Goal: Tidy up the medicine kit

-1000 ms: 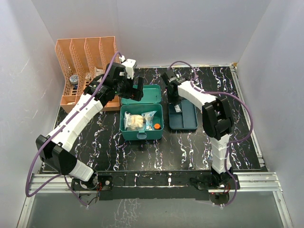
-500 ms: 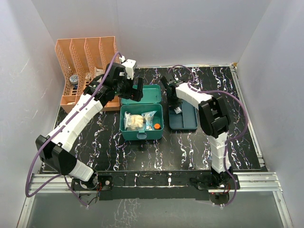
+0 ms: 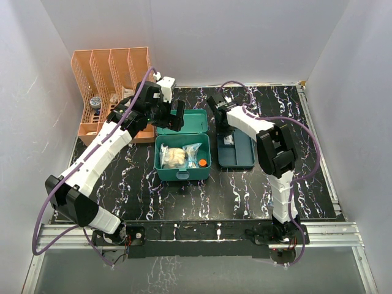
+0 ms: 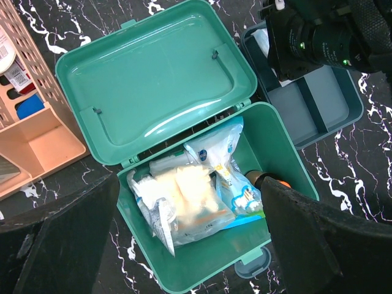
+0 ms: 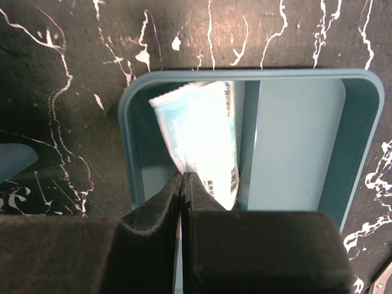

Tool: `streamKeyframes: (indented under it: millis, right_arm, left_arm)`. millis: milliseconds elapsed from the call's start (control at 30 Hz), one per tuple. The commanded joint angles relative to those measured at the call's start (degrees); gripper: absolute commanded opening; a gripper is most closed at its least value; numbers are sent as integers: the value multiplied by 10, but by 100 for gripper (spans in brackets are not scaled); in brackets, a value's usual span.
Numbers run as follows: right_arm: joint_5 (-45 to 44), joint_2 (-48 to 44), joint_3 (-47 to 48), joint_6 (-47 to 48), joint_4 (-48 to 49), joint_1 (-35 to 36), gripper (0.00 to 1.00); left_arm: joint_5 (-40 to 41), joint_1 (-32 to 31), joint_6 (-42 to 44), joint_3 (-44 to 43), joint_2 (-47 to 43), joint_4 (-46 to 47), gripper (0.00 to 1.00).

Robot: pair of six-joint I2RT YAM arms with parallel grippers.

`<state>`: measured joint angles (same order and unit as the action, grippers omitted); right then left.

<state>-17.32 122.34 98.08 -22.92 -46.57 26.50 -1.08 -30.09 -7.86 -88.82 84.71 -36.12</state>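
Observation:
The medicine kit [image 3: 182, 176] lies open at the table's middle, its lid [image 3: 184, 120] folded back; it also shows in the left wrist view [image 4: 202, 269]. Inside are clear packets of white dressings [image 4: 184, 196] and an orange-capped bottle [image 3: 201, 163]. The darker teal insert tray [image 3: 242, 157] sits on the table to the kit's right. My left gripper [image 3: 174, 116] hovers open and empty above the kit's hinge; it also shows in its wrist view [image 4: 190, 184]. My right gripper [image 5: 184, 177] is down in the tray's far left compartment, shut on the edge of a white packet [image 5: 202, 128].
An orange slotted file rack [image 3: 110, 76] with a few small items stands at the back left, close beside the left arm. White walls close in the table on three sides. The tray's wide compartment [image 5: 300, 135] holds nothing.
My right gripper has shifted slightly nearer and lower into the insert tray, at the white packet. The left arm and the kit have not moved.

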Motion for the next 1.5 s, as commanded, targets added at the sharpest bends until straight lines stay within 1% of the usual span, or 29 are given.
streamKeyframes:
  millis: [0, 267, 733, 967, 1100, 1133, 1233, 1367, 1400, 1467]
  right_arm:
    - [-17, -13, 42, -10, 25, -4, 0]
    - [-3, 3, 50, -11, 23, -3, 0]
    - [12, -5, -5, 3, 22, -4, 0]
    - [16, -14, -17, 2, 27, -3, 0]
    - [11, -45, -22, -7, 37, -4, 25]
    - [8, -56, -22, -8, 38, -3, 30]
    - [-5, -90, -11, -9, 28, -3, 38]
    - [-31, -149, -7, -16, -4, -3, 42]
    - [-40, -171, -21, -23, -8, -4, 49]
    - [-56, -217, -70, -40, -9, -3, 57]
  left_arm:
    - [-1, 4, 7, 0, -31, -8, 99]
    - [1, 4, 12, 4, -37, -10, 99]
    - [-3, 4, 9, 3, -34, -8, 99]
    - [-6, 4, 8, 3, -33, -7, 99]
    - [-5, 4, 8, 3, -33, -8, 99]
    - [-4, 4, 8, 3, -34, -8, 99]
    - [-3, 4, 11, 6, -35, -7, 99]
    - [-1, 4, 13, 12, -36, -5, 99]
    - [-1, 4, 14, 13, -36, -5, 99]
    - [-3, 4, 16, 14, -37, -4, 99]
